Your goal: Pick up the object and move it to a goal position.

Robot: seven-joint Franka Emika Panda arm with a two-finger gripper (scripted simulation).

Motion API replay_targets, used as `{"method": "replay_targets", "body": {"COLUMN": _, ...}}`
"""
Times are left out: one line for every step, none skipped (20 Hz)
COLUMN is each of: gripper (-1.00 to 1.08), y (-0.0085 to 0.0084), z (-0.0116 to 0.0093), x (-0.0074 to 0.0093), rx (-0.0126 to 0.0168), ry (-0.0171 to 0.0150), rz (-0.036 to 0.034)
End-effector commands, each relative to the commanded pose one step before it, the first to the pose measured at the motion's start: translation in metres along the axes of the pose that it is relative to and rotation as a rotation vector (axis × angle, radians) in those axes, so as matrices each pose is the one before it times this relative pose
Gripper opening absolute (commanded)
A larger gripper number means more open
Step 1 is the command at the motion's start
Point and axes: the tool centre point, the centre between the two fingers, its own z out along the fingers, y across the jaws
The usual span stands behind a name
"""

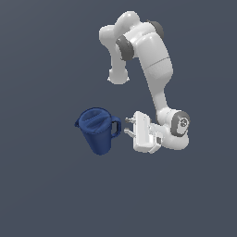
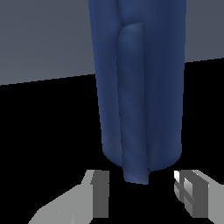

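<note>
A: Tool (image 1: 127,127): I see both fingers spread wide with nothing between them, turned sideways toward the pitcher's handle (image 1: 116,126).

B: And the wrist view?

A: The handle (image 2: 132,109) runs down the middle of the gap, one finger (image 2: 99,192) on each side, neither touching it.

B: Where is the pitcher?

A: The dark blue pitcher (image 1: 96,130) stands upright, just beside the tool on the exterior view's left, rim up. The desk is a flat grey surface (image 1: 41,185). I see no goal marker.

B: Risks?

A: I judge that closing too early catches only the handle's edge and spins the pitcher. Advancing off-centre may push it over. A handle-only hold may let the body swing on lift.
</note>
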Motion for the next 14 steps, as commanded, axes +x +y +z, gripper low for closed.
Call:
{"method": "replay_targets", "body": {"gripper": 0.28, "y": -0.00003, "z": 0.0004, "x": -0.0003, "rx": -0.0003, "ry": 0.00036, "rz": 0.0004}}
{"method": "replay_targets", "body": {"gripper": 0.28, "y": -0.00005, "z": 0.00093, "x": -0.00002, "rx": 0.0, "ry": 0.0, "rz": 0.0}}
{"method": "replay_targets", "body": {"gripper": 0.28, "y": -0.00007, "z": 0.0013, "x": -0.00002, "rx": 0.0, "ry": 0.0, "rz": 0.0}}
{"method": "replay_targets", "body": {"gripper": 0.28, "y": -0.00003, "z": 0.00199, "x": 0.0002, "rx": 0.00055, "ry": -0.0002, "rz": -0.00036}}
{"method": "replay_targets", "body": {"gripper": 0.28, "y": -0.00013, "z": 0.00205, "x": -0.00004, "rx": 0.0, "ry": 0.0, "rz": 0.0}}
{"method": "replay_targets", "body": {"gripper": 0.28, "y": -0.00009, "z": 0.00276, "x": 0.00021, "rx": 0.00054, "ry": -0.00014, "rz": -0.00041}}
{"method": "replay_targets", "body": {"gripper": 0.28, "y": -0.00021, "z": 0.00283, "x": -0.00007, "rx": 0.0, "ry": 0.0, "rz": 0.0}}
{"method": "replay_targets", "body": {"gripper": 0.28, "y": -0.00016, "z": 0.00346, "x": 0.0002, "rx": 0.00053, "ry": -0.0001, "rz": -0.00043}}
{"method": "replay_targets", "body": {"gripper": 0.28, "y": -0.00021, "z": 0.0029, "x": -0.00007, "rx": 0.0, "ry": 0.0, "rz": 0.0}}
{"method": "replay_targets", "body": {"gripper": 0.28, "y": -0.00009, "z": 0.00289, "x": 0.00021, "rx": 0.00054, "ry": -0.00012, "rz": -0.00041}}
{"method": "replay_targets", "body": {"gripper": 0.28, "y": -0.00011, "z": 0.00224, "x": -0.00004, "rx": 0.0, "ry": 0.0, "rz": 0.0}}
{"method": "replay_targets", "body": {"gripper": 0.28, "y": 0.00002, "z": 0.00222, "x": 0.00019, "rx": 0.00056, "ry": -0.00026, "rz": -0.00032}}
{"method": "replay_targets", "body": {"gripper": 0.28, "y": 0.00003, "z": 0.00158, "x": 0.00001, "rx": 0.0, "ry": 0.0, "rz": 0.0}}
{"method": "replay_targets", "body": {"gripper": 0.28, "y": 0.00012, "z": 0.00126, "x": 0.00003, "rx": 0.0, "ry": 0.0, "rz": 0.0}}
